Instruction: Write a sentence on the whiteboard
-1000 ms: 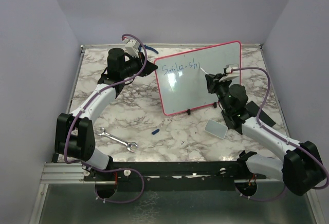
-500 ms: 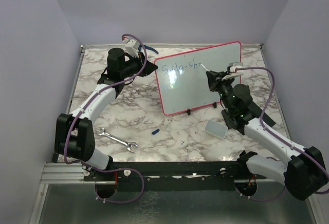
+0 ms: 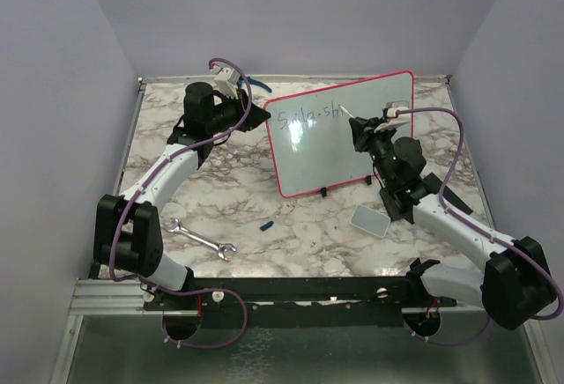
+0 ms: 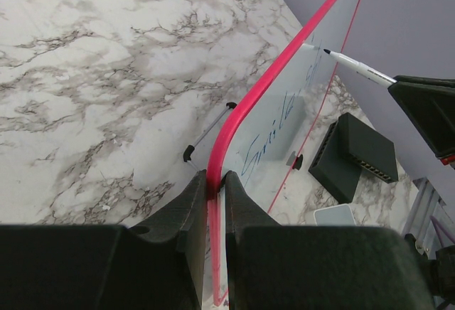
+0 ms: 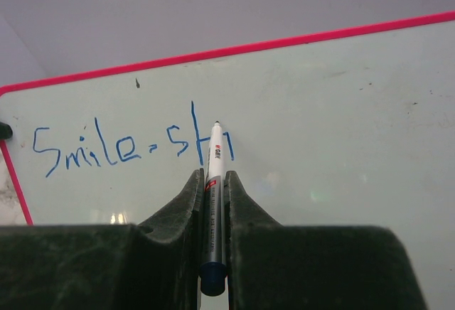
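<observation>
Tabletop (image 3: pixel 308 234) of marble under whiteboard (image 3: pixel 335 151), lilac walls (image 3: pixel 308 14)

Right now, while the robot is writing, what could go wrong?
The whiteboard stands on small feet, and only the left end effector pinches its red edge, so a hard push from the marker might tip or slide it. The right end effector holds the marker by a thin pinch; it could slip and smudge the blue words.

Blue sentence (image 5: pixel 128 152) on a white whiteboard (image 3: pixel 352 151) with red-pink frame; white table (image 3: pixel 300 225) with grey marble veins.
</observation>
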Action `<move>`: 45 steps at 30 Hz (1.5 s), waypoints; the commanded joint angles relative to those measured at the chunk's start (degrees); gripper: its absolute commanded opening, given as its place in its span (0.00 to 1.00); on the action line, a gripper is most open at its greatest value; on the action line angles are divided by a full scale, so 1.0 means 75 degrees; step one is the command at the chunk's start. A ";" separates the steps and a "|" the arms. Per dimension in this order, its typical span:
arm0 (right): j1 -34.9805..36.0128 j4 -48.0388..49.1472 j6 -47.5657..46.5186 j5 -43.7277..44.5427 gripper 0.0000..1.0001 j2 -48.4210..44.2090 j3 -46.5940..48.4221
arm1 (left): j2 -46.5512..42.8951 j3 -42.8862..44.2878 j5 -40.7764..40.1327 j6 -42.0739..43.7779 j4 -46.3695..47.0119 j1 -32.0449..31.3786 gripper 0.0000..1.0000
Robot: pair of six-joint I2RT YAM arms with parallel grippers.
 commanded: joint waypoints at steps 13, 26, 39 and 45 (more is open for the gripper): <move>-0.0012 0.0246 -0.0149 0.0276 0.01 0.0264 0.0270 | -0.0263 -0.0018 -0.0036 0.0137 0.0036 0.0053 0.03; -0.0006 -0.0211 -0.0155 0.0076 0.01 -0.0624 -0.0072 | -0.0270 -0.0030 -0.0145 0.0132 0.0021 0.0064 0.03; -0.0012 -0.0603 -0.0067 0.0754 0.01 -0.0611 -0.0181 | -0.0320 -0.0053 -0.0130 0.0107 0.0030 0.0060 0.03; -0.0012 -0.0557 -0.0063 0.0621 0.01 -0.0441 -0.0104 | -0.0325 -0.0053 -0.0121 0.0120 0.0026 0.0064 0.03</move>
